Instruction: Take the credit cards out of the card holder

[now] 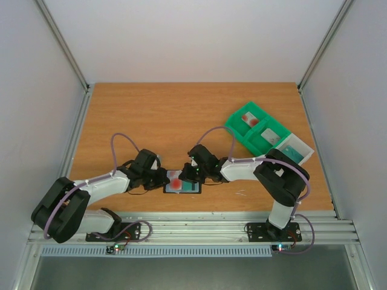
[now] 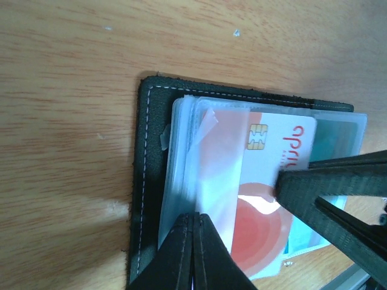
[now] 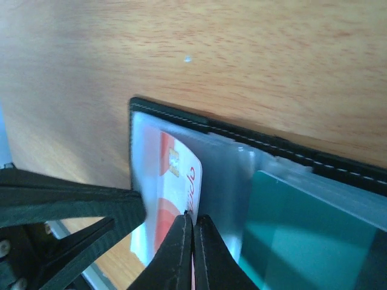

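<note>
Black card holder [image 2: 148,181], one; credit cards [image 2: 254,181] inside, two

Bright, even light covers the tabletop [image 1: 181,115], shadows faint. Wrist views are soft, with glare on the pale credit card [image 2: 254,193].

card holder [image 1: 183,185] lying open, green tray [image 1: 260,128] apart
</note>
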Robot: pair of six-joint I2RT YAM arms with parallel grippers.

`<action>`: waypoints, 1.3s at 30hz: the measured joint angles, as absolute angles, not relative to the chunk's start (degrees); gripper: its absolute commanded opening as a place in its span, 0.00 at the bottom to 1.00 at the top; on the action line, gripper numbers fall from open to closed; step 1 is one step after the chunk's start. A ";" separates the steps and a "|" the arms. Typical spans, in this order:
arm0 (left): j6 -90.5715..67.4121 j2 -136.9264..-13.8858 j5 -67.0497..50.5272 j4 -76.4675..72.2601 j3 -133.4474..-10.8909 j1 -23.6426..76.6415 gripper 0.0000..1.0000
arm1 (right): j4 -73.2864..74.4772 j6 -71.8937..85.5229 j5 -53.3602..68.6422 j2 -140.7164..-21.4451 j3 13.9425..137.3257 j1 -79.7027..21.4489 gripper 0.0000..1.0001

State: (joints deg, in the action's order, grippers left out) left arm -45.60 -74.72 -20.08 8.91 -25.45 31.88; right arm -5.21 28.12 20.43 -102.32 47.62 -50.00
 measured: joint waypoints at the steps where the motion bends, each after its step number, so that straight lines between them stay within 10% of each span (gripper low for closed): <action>1: -45.60 -74.72 -20.05 8.91 -25.43 31.86 0.00 | -5.45 28.21 20.43 -102.08 47.53 -49.95 0.01; 22: -45.60 -74.28 -20.14 9.26 -25.32 31.83 0.01 | -0.75 25.32 19.00 -92.29 43.48 -47.33 0.01; 39: -40.75 -63.33 -28.67 17.10 -31.03 31.83 0.48 | 8.82 12.03 38.76 -77.60 40.64 -38.87 0.01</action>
